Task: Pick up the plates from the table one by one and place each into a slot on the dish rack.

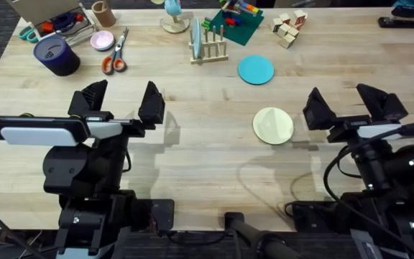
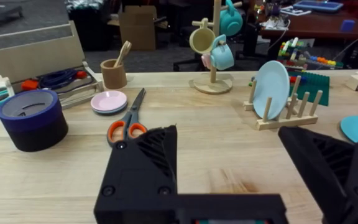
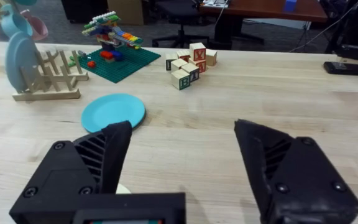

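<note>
While both claws hang above the near half of the table (image 1: 192, 144), neither grips anything. The left gripper (image 1: 118, 105) has its black fingers spread wide over bare wood toward the near left part of the worktop. The right gripper (image 1: 351, 105) is likewise released, fingers parted, toward the near right edge. Just beside the right gripper, toward the middle, the cream-yellow plate (image 1: 273, 125) lies flat on the worktop. Farther toward the far edge, the sky-blue plate (image 1: 255, 70) also lies flat, well apart from both claws. Next to it, toward the middle of the far edge, stands the dish rack (image 1: 208, 47) with a pale blue plate (image 2: 270, 89) upright between its pegs. Behind the rack sits a green tray (image 1: 235, 24) with colourful blocks, and wooden cubes (image 1: 288, 29) lie off to its right. Toward the far left corner are orange-handled scissors (image 1: 115, 55), a pink dish (image 1: 103, 40) and a dark roll of tape (image 1: 56, 55).
</note>
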You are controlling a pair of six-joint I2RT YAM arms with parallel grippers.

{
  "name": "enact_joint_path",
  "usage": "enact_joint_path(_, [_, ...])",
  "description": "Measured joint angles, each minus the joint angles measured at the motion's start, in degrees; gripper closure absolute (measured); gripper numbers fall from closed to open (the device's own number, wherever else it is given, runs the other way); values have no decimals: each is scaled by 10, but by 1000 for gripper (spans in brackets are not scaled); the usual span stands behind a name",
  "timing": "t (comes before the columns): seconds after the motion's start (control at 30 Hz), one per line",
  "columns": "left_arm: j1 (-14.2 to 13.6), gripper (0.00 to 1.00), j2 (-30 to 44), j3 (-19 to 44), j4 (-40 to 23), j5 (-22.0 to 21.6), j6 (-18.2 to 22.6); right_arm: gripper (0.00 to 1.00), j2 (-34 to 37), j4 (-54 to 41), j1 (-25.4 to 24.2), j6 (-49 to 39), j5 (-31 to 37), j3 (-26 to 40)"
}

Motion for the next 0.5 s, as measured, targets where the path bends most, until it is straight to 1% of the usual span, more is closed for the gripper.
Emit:
enact_joint_path(0.37, [0,8,0,0,2,0,0,5,0,6,0,0,0,0])
enact_joint_path(0.5, [0,8,0,2,2,0,-9,5,0,36,0,0,0,0])
